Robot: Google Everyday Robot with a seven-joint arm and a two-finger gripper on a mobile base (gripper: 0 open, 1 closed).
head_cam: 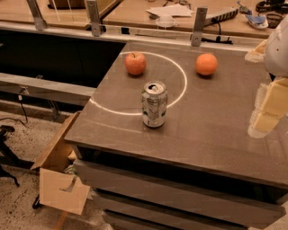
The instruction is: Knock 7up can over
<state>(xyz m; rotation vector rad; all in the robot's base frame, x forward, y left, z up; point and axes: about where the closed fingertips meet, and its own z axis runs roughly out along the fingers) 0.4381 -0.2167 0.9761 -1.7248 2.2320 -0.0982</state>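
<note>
7up can upright, left of gripper fingers

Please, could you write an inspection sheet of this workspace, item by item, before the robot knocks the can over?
Surface: dark grey-brown table top, marked with a thin white circle.
Job's things: small silvery-white aluminium 7up can with green markings, upright, on the circle's near arc.
Clutter: round reddish apple by the far arc; round orange outside the circle; both apart from the can.
Grippers: pale cream gripper at the right edge of view, right of the can, not touching it.
Cables: black cable on the far desk.
Surroundings: open brown cardboard box on the floor, left of the table; white papers on the far desk.
</note>
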